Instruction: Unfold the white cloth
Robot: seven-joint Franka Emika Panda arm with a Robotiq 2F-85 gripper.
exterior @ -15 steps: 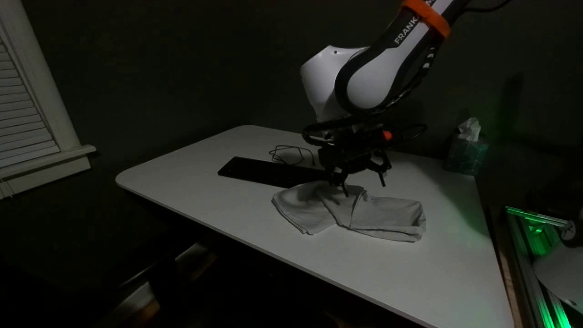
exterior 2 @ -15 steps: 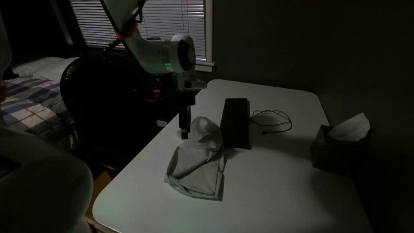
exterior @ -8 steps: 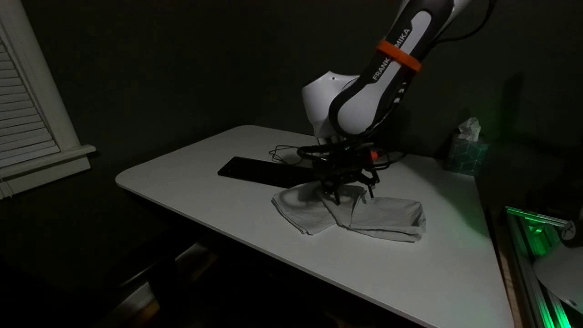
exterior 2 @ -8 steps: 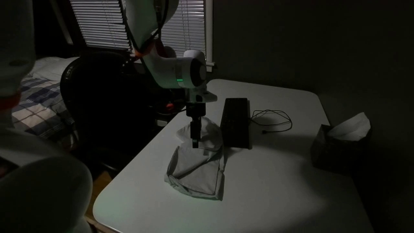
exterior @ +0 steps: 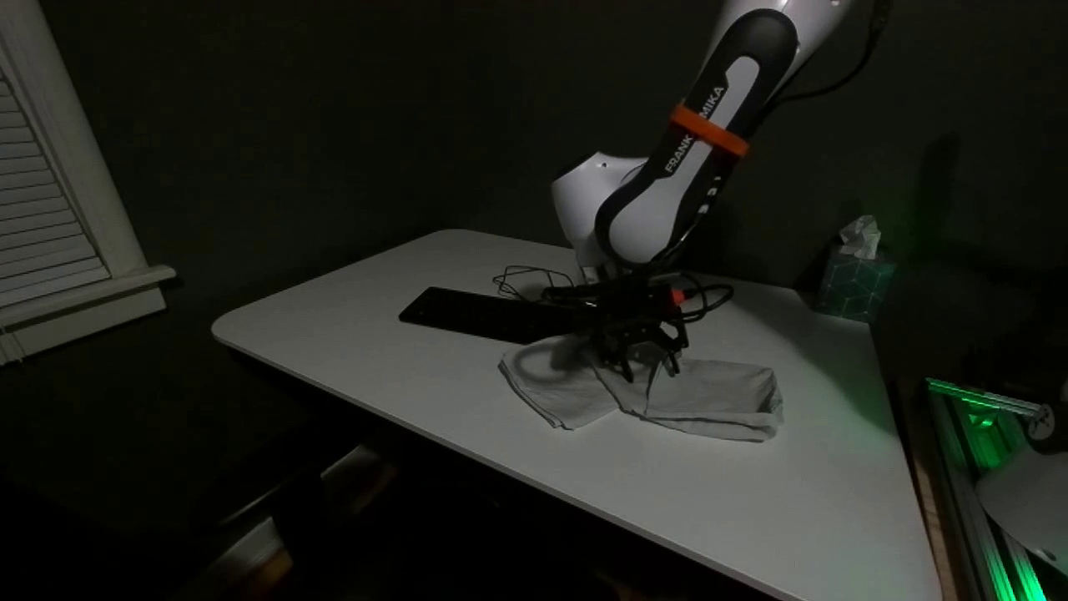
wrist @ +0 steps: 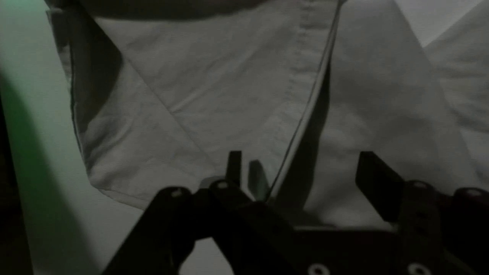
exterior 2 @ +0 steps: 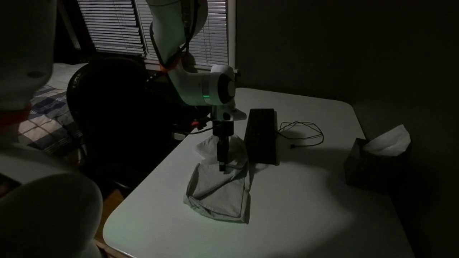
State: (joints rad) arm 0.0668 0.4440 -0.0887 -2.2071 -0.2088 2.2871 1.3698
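Note:
The white cloth (exterior: 709,392) lies loosely folded and bent on the table, looking grey in the dim light; it also shows in an exterior view (exterior 2: 218,197). My gripper (exterior: 652,376) points down at the middle of the cloth, its tips at or just above the surface; I cannot tell whether they touch. In the wrist view the cloth (wrist: 229,76) fills most of the picture, with a raised fold edge running between the fingers. The gripper (wrist: 300,164) is open there, one finger on each side of this edge, nothing clamped. The cloth's underlayers are hidden.
A black keyboard (exterior: 492,315) lies just behind the cloth, with a thin cable (exterior 2: 303,134) beside it. A tissue box (exterior: 855,284) stands at the table's corner. A dark chair (exterior 2: 111,122) stands by the white table's (exterior 2: 304,215) edge.
The gripper has come down onto the middle of the cloth from above. The gap between its fingers has narrowed somewhat. The cloth's end has shifted very slightly.

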